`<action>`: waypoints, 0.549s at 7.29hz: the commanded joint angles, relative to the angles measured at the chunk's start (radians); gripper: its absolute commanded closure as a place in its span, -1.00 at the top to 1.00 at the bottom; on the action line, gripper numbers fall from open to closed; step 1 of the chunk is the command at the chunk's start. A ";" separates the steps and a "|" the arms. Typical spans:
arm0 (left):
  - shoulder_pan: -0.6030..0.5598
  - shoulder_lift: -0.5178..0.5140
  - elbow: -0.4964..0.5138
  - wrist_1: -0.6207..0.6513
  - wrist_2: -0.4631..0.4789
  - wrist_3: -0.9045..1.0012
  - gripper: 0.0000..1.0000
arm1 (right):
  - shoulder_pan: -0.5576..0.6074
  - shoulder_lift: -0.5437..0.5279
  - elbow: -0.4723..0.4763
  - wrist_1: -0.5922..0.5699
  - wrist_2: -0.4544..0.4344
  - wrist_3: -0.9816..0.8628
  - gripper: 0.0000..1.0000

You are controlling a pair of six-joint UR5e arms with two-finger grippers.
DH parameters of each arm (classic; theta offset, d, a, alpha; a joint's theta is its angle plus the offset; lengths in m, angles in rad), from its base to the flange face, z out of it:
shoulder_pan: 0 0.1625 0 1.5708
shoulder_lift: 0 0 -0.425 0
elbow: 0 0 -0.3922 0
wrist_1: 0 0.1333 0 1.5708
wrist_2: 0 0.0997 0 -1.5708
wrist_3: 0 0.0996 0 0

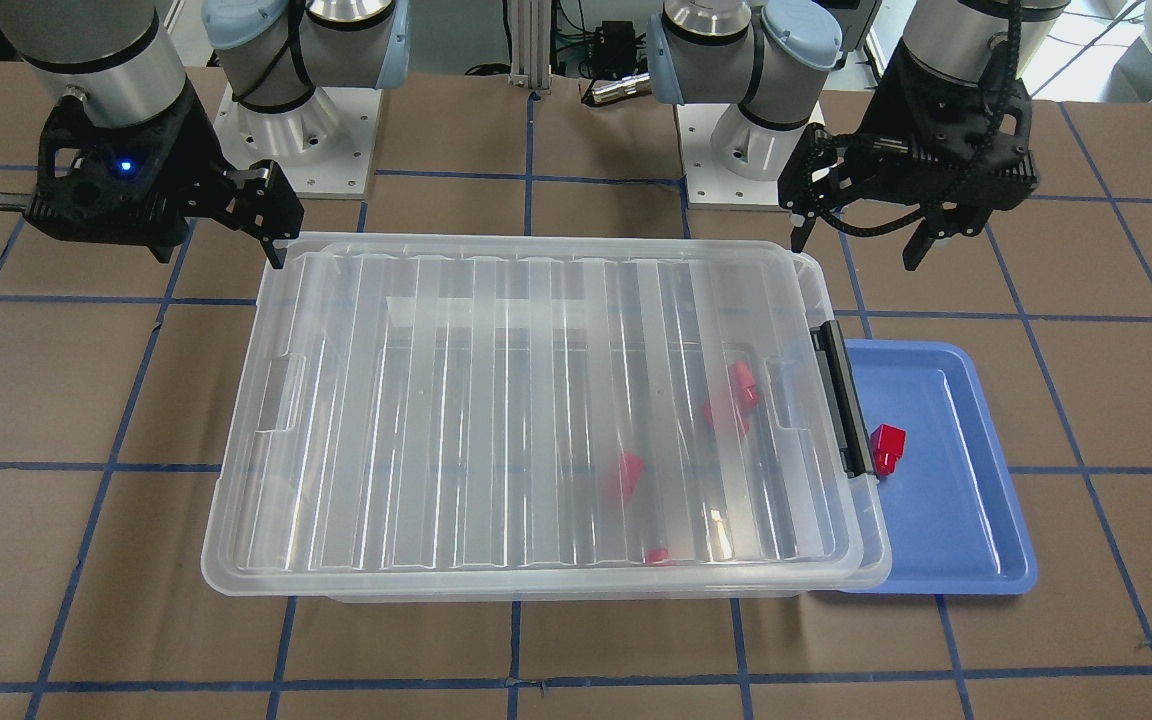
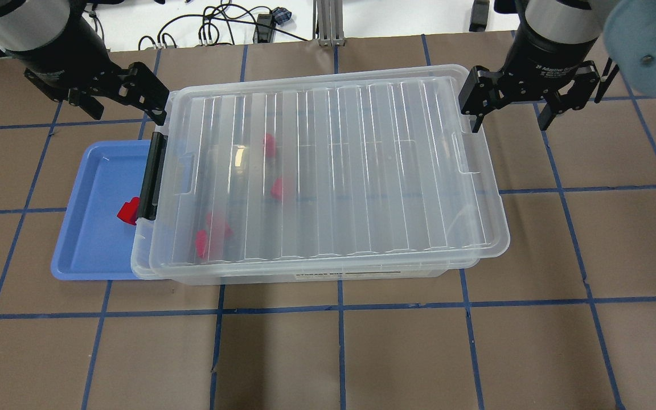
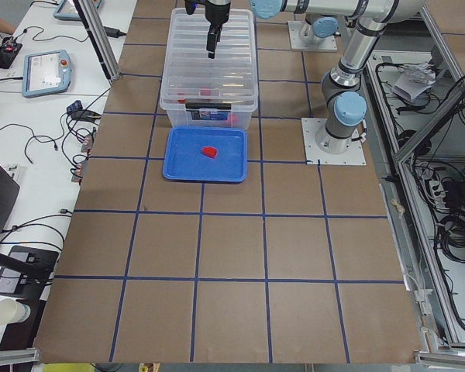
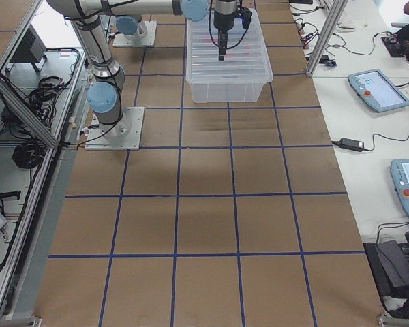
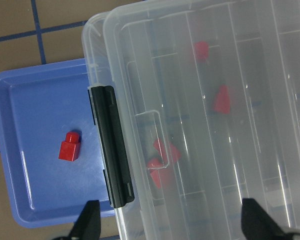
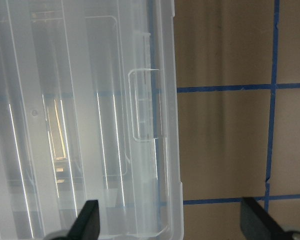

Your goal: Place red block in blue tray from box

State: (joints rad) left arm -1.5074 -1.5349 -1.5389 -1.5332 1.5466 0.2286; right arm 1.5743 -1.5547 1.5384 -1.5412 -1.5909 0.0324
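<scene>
Red block (image 1: 886, 446), blue tray (image 1: 946, 520)

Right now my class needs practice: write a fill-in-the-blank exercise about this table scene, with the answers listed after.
In the blue tray lies ____ red block.
The latch handle on the box is coloured ____.
The left gripper and right gripper are both ____, not shut.
Through its ribbed lid, more ____ blocks show inside.
Answers: one; black; open; red.
</scene>
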 commanded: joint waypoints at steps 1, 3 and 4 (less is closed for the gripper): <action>-0.001 -0.001 -0.001 -0.001 0.001 0.000 1.00 | -0.003 -0.010 -0.003 0.001 0.000 -0.002 1.00; -0.001 -0.002 0.002 -0.002 0.000 0.000 1.00 | -0.011 -0.016 -0.001 0.001 0.002 -0.022 1.00; -0.001 -0.001 0.003 -0.005 0.000 -0.002 1.00 | -0.011 -0.025 -0.001 0.001 0.002 -0.020 1.00</action>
State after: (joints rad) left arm -1.5079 -1.5368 -1.5370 -1.5350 1.5464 0.2282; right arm 1.5649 -1.5716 1.5372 -1.5401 -1.5898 0.0144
